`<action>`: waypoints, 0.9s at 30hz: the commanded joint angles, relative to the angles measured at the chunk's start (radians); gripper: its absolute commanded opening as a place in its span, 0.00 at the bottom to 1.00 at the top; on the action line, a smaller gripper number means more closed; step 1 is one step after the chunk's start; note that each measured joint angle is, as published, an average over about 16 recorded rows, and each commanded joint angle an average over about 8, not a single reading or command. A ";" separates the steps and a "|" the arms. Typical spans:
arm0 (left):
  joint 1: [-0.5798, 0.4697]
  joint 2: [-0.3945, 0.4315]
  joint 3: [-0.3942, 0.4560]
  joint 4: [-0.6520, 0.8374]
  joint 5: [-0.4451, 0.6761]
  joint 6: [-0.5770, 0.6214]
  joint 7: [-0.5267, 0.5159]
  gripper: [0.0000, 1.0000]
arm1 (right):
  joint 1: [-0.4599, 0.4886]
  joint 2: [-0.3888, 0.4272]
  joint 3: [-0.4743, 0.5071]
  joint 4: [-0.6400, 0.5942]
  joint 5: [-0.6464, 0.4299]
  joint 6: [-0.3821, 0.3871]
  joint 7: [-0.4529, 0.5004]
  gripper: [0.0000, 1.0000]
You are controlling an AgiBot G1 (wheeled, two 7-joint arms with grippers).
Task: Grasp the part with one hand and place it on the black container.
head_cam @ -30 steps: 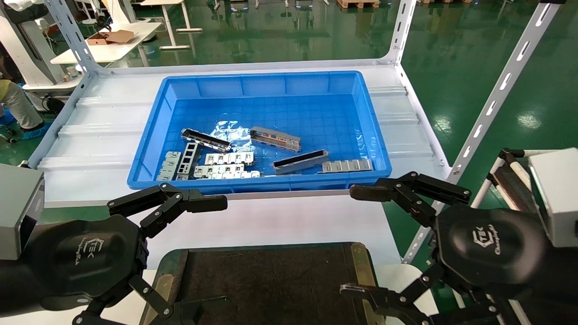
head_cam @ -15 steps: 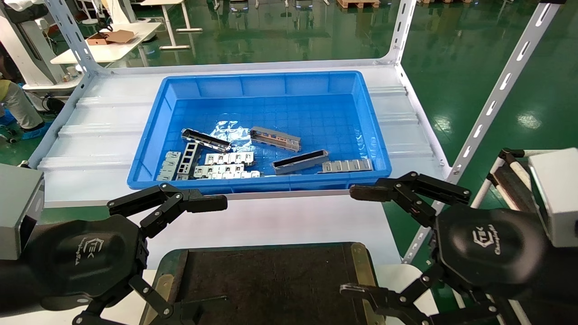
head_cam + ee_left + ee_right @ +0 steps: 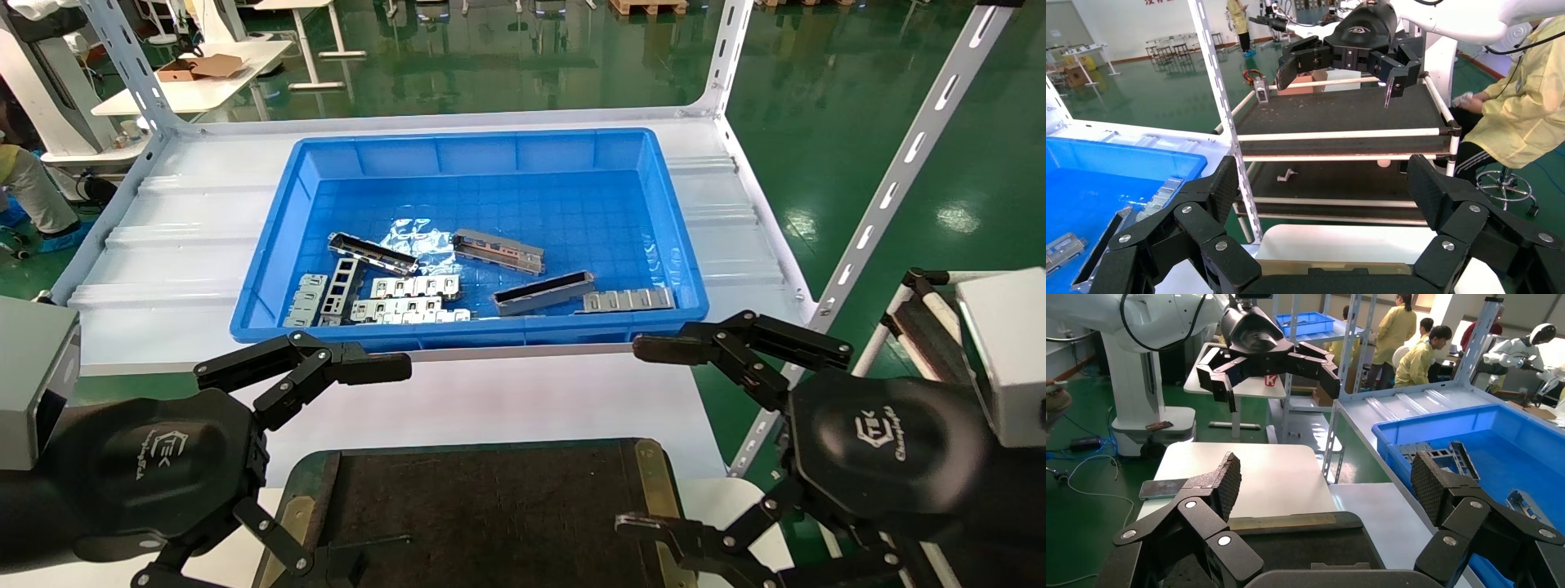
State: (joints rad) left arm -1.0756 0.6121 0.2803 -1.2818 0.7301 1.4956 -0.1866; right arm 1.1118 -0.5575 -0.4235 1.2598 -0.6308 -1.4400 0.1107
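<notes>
The part (image 3: 498,249), a narrow grey channel bracket with rectangular cutouts, lies in the middle of the blue bin (image 3: 458,331) on the shelf. The black container (image 3: 490,506) sits at the near edge, below and between my two hands; its brass rim strip (image 3: 1281,522) shows in the right wrist view. My left gripper (image 3: 380,465) hovers open over the container's left end, nothing between its fingers (image 3: 1226,180). My right gripper (image 3: 633,437) hovers open over the container's right end, also empty. Both are well short of the bin.
The bin also holds a channel piece with a black inside (image 3: 542,293), another channel piece (image 3: 372,253) and flat silver tabbed strips (image 3: 413,287). Slotted shelf posts (image 3: 891,180) rise at the right. A white table (image 3: 490,400) lies between bin and container.
</notes>
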 commanded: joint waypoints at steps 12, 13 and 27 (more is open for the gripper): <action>-0.005 0.006 0.003 0.004 0.002 -0.003 -0.002 1.00 | 0.000 0.000 0.000 0.000 0.000 0.000 0.000 1.00; -0.007 0.008 0.004 0.006 0.004 -0.004 -0.002 1.00 | 0.000 0.000 0.000 0.000 0.000 0.000 0.000 1.00; -0.067 0.083 0.049 0.074 0.082 -0.042 -0.001 1.00 | 0.000 0.000 0.000 0.000 0.000 0.000 0.000 1.00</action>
State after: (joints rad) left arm -1.1452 0.6976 0.3306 -1.2014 0.8167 1.4521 -0.1845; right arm 1.1119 -0.5576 -0.4236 1.2596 -0.6307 -1.4402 0.1106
